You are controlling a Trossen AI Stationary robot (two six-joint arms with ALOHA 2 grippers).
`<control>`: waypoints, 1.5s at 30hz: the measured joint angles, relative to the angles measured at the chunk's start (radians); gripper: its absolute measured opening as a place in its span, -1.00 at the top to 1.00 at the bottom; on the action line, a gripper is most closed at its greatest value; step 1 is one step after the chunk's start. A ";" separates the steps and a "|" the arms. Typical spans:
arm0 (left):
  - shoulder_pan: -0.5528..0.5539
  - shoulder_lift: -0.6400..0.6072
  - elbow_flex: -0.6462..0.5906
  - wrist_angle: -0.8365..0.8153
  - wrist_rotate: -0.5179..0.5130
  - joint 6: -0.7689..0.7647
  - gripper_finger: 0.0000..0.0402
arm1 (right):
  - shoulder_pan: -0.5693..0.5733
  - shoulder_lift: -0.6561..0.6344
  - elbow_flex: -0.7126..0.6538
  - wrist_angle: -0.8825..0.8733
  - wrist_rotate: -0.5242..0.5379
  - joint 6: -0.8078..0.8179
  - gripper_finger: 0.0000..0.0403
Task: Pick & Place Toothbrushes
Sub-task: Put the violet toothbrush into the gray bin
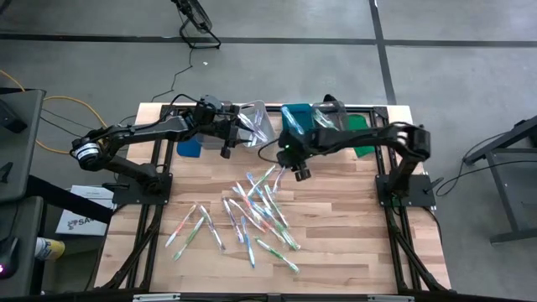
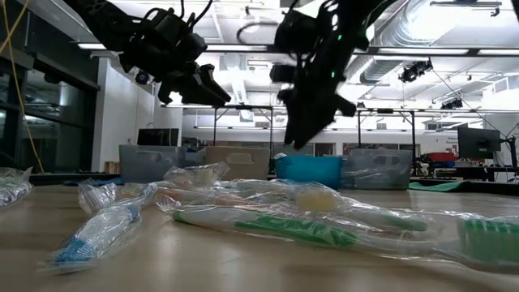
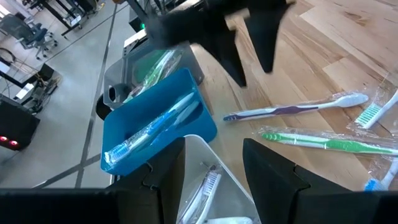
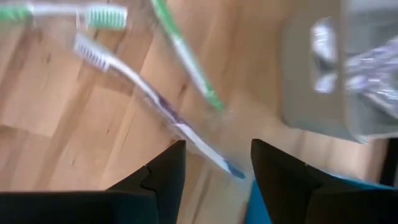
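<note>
Several wrapped toothbrushes [image 1: 256, 210] lie scattered flat on the wooden table [image 1: 352, 243]. My right gripper [image 1: 299, 173] hangs open just above the pile's far end; in its wrist view a purple-handled toothbrush [image 4: 149, 93] and a green one [image 4: 186, 59] lie beneath its fingers [image 4: 158, 177]. My left gripper [image 1: 226, 149] stands open and empty over the clear bin [image 1: 257, 124] at the far edge, with a toothbrush [image 3: 202, 190] lying in that bin below it. A blue toothbrush [image 3: 155, 127] rests in the teal bin [image 3: 186, 87].
A row of bins lines the far edge: two clear ones, a teal [image 1: 294, 116] one and another clear one [image 1: 330, 116]. Bare wood lies at the near right of the table. In the low view a green toothbrush [image 2: 300, 229] lies closest.
</note>
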 joint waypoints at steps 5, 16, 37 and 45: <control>0.000 0.000 0.000 0.000 0.000 0.001 0.22 | 0.011 0.075 0.000 0.029 0.000 -0.069 0.03; 0.000 0.000 0.000 -0.001 0.000 0.009 0.22 | 0.012 0.100 0.000 0.047 -0.047 -0.093 0.03; 0.000 0.000 0.000 -0.021 0.000 0.020 0.22 | 0.043 0.188 0.000 -0.011 -0.050 0.104 0.54; 0.000 0.000 0.000 -0.023 0.000 0.019 0.22 | 0.070 0.184 0.000 -0.031 -0.087 0.282 0.92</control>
